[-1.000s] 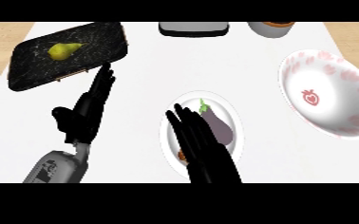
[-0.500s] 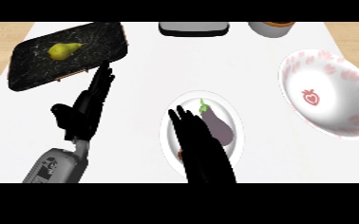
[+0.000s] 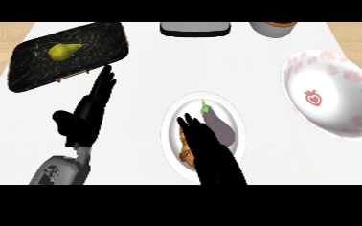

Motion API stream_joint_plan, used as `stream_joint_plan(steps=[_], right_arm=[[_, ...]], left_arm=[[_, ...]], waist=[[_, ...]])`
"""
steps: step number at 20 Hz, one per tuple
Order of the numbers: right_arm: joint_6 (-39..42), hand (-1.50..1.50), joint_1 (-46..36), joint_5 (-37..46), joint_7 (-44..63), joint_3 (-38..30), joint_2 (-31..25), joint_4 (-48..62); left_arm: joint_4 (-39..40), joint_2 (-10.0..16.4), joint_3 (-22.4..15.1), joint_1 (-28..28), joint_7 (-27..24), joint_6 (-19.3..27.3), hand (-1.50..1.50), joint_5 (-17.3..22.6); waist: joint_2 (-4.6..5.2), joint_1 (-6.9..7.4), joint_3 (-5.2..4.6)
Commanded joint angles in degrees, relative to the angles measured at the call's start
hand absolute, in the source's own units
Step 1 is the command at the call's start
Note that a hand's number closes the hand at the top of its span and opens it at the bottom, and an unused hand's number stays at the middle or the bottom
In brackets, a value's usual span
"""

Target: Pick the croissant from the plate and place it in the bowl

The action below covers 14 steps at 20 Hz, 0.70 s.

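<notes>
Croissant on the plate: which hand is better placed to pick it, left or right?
Right. The right hand hangs over the plate, fingers above the croissant, and the bowl lies to its right. The left hand rests open beside the black tray, off the plate.

Golden-brown croissant [image 3: 186, 148], strawberry-patterned white bowl [image 3: 322, 96]

Single head view, steeply down onto the counter [image 3: 145, 93]

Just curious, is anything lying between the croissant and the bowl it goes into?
Yes, an eggplant shares the plate, lying beside the croissant on the side toward the bowl. The right hand is over the croissant.
</notes>
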Motion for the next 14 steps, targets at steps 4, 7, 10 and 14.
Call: stream_joint_plan(steps=[4,7,10,14], right_arm=[[0.2,-1.50,1.5,-2.8,-4.3,-2.5,1.9,-0.7],[-2.1,-1.50,7.1,-3.1,-7.3,-0.6,-0.7,-2.6],[-2.8,-1.50,3.4,-4.5,-4.5,-1.1,2.0,0.7],[-6.8,-1.50,4.5,-5.3,-6.3,1.1,2.1,3.7]], left_arm=[[1.6,-2.2,2.7,0.0,-0.7,-1.8,0.00,-3.2],[-1.8,-4.6,1.1,-0.7,3.8,0.9,0.00,-4.8],[-1.7,-5.1,1.4,2.7,0.5,-0.9,0.00,-6.2],[5.0,-6.5,4.8,-2.3,-2.0,-3.3,0.00,-5.8]], waist=[[0.01,-0.05,-0.01],[-0.03,-0.19,0.01],[-0.01,-0.02,-0.01],[0.04,-0.14,-0.01]])
